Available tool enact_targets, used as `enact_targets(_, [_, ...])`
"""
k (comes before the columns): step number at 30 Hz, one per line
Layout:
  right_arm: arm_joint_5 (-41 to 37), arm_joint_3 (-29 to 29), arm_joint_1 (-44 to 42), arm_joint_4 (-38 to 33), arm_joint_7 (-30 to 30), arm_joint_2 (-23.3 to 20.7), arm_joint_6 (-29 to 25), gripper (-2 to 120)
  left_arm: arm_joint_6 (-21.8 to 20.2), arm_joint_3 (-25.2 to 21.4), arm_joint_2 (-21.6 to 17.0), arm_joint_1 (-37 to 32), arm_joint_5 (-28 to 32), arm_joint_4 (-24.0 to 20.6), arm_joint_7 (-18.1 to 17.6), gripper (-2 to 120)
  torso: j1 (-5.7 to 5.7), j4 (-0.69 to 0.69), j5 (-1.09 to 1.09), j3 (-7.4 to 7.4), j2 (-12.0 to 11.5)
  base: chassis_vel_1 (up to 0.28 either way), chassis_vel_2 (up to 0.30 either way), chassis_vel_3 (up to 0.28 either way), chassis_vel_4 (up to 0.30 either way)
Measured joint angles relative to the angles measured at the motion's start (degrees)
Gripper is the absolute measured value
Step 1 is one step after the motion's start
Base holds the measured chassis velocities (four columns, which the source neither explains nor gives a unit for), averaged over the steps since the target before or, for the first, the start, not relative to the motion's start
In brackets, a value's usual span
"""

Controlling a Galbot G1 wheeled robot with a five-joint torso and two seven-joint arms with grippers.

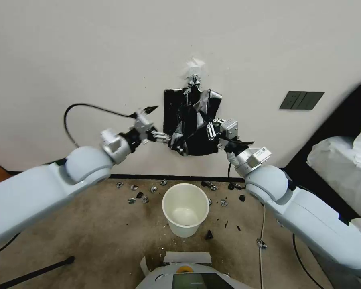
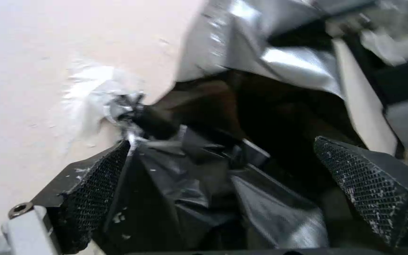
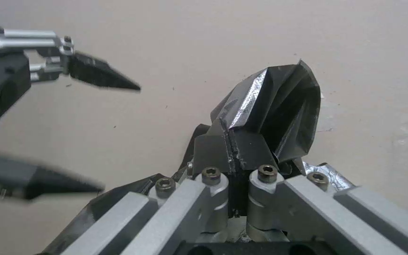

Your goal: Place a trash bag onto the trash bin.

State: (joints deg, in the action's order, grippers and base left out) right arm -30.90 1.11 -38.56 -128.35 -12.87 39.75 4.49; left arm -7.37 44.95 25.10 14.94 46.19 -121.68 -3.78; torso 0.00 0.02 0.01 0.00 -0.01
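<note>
The trash bag (image 1: 196,138) hangs crinkled and glossy black against the wall, in front of a flat black sheaf of bags (image 1: 172,106) taped to the wall above. My right gripper (image 1: 207,130) is shut on a fold of the trash bag (image 3: 284,106), its fingers (image 3: 213,152) pressed together. At the bag's left edge, my left gripper (image 1: 163,123) is open; its mesh pads (image 2: 95,187) stand wide apart with bag plastic (image 2: 199,184) between them. The cream-white trash bin (image 1: 185,208) stands upright on the floor below, with no bag on it.
Small black and silver scraps (image 1: 142,196) litter the carpet by the baseboard around the bin. A dark outlet plate (image 1: 301,100) sits on the wall to the right. White plastic-wrapped bulk (image 1: 341,168) stands far right. My base (image 1: 188,277) is just in front of the bin.
</note>
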Motion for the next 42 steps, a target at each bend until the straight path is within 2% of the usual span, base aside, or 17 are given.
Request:
enact_targets(1, [-0.04,0.52,-0.25,-0.13,0.0,-0.06,0.03,0,-1.18,4.18,1.02,4.16,-1.7,0.53,0.7,100,0.0,0.0,-0.02,0.0,0.0,0.0,0.0,0.0,0.0])
enact_targets(2, [-0.04,0.52,-0.25,-0.13,0.0,-0.06,0.03,0,-1.18,4.18,1.02,4.16,-1.7,0.53,0.7,100,0.0,0.0,-0.02,0.0,0.0,0.0,0.0,0.0,0.0])
enact_targets(5, [-0.16,1.36,-0.9,-0.45,0.01,-0.01,0.07,0,-4.81,8.37,4.3,8.59,-3.9,2.18,1.06,100,0.0,-0.04,0.0,0.0,0.0,0.0,0.0,0.0,0.0])
enact_targets(12, [-0.33,1.82,-1.33,-0.78,0.01,-0.12,0.11,0,-7.99,10.32,6.54,9.98,-5.8,3.85,1.9,100,0.0,-0.02,-0.02,0.0,0.0,0.0,0.0,0.0,0.0])
enact_targets(14, [-0.65,1.9,-1.3,-0.87,0.0,-0.21,0.14,0,-9.82,11.22,6.8,10.45,-7.59,4.33,2.72,100,0.0,-0.03,-0.01,0.0,0.0,0.0,0.0,0.0,0.0])
enact_targets(19, [-0.88,1.91,-1.12,-0.91,-0.04,-0.17,0.21,0,-11.38,12.58,6.15,11.41,-12.24,4.59,4.33,100,0.0,-0.01,-0.02,0.0,0.0,0.0,0.0,0.0,0.0])
enact_targets(25, [-0.89,1.81,-1.23,-0.76,-0.05,0.12,0.21,0,-11.7,11.42,5.94,10.37,-15.49,5.78,3.07,100,0.0,-0.02,-0.02,0.0,0.0,0.0,0.0,0.0,0.0])
enact_targets(28, [-0.68,1.81,-1.48,-0.61,-0.05,0.1,0.15,0,-11.82,8.95,5.43,7.6,-15.59,6.11,-0.12,100,0.0,-0.02,-0.01,0.0,0.0,0.0,0.0,0.0,0.0])
enact_targets(35, [-0.41,1.73,-1.69,-0.48,-0.05,0.24,-0.1,0,-12.86,6.96,3.85,5.0,-16.85,6.18,-3.02,100,0.0,-0.01,-0.02,0.0,0.0,0.0,0.0,0.0,0.0])
enact_targets(42, [-0.57,1.62,-1.47,-0.95,-0.08,0.28,-0.11,0,-15.2,6.86,3.3,4.97,-19.43,6.65,-2.46,100,0.0,-0.01,-0.02,0.0,0.0,0.0,0.0,0.0,0.0])
